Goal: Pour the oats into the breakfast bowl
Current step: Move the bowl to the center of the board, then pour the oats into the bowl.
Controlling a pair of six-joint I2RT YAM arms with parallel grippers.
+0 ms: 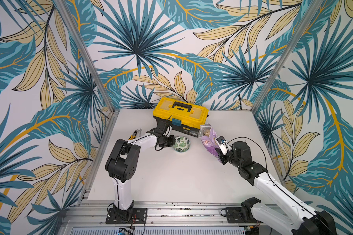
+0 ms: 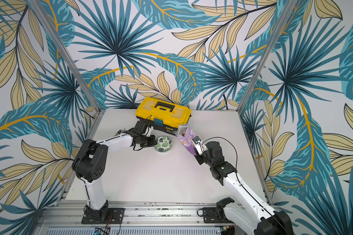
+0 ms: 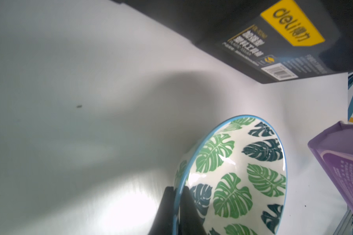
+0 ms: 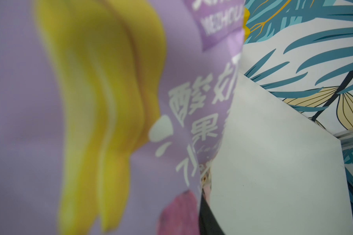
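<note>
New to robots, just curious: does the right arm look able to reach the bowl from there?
Probably yes. Only bare table lies between the pouch and the bowl; the left jaws pinch the bowl's rim on the side away from the pouch.

White arms [image 1: 122, 193], black joints [image 1: 121, 161]
</note>
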